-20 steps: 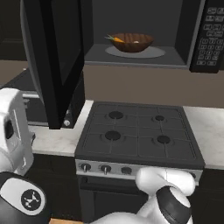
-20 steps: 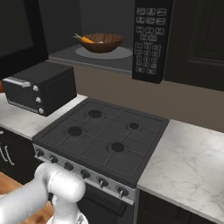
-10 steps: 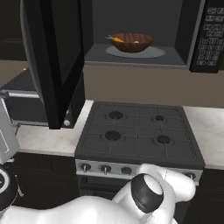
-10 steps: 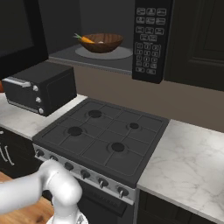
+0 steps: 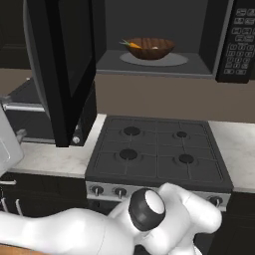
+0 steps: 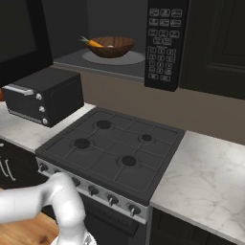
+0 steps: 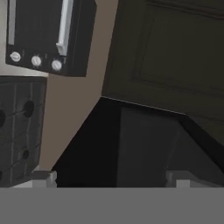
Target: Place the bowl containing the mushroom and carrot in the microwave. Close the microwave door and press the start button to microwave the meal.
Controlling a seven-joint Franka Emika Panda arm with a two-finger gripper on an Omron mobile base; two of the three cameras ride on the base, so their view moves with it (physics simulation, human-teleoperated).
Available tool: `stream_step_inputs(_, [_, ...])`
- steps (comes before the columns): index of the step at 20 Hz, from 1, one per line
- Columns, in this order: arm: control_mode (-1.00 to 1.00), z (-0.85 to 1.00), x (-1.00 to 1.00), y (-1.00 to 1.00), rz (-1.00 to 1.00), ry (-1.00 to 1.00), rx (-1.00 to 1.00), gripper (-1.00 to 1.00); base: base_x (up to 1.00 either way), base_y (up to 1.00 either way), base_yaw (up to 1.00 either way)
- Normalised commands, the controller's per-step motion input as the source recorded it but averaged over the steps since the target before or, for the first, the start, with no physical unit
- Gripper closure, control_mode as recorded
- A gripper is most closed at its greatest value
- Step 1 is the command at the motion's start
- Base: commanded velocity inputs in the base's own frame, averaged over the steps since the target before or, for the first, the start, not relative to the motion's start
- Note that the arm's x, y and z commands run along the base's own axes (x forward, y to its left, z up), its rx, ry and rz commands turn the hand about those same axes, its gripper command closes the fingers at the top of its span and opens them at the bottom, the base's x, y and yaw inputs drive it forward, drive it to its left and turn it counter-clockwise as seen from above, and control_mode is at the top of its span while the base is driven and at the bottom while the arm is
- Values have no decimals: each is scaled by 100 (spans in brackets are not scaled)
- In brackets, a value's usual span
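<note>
- wooden bowl (image 5: 148, 48) with the carrot (image 5: 132, 45) and mushroom (image 6: 110, 46) sits on the grey turntable (image 5: 172, 60) inside the microwave (image 6: 164, 43).
- microwave door (image 5: 60, 64) hangs open at the left, above the toaster oven (image 6: 43, 95).
- gripper (image 7: 111, 177) fingers spread wide apart, holding nothing.

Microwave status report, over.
Gripper open, empty. Wooden bowl with carrot on turntable inside microwave. Microwave door wide open. Nothing blocking it.

toaster oven (image 7: 43, 35) beside stove (image 7: 19, 127)
</note>
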Motion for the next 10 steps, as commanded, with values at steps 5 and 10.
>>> stream_step_inputs(5, [-100,-21,52,-13,-12,0,-14,-100,0,0,0])
stream_step_inputs(10, [-100,-6,53,-28,-12,0,-11,-100,0,0,0])
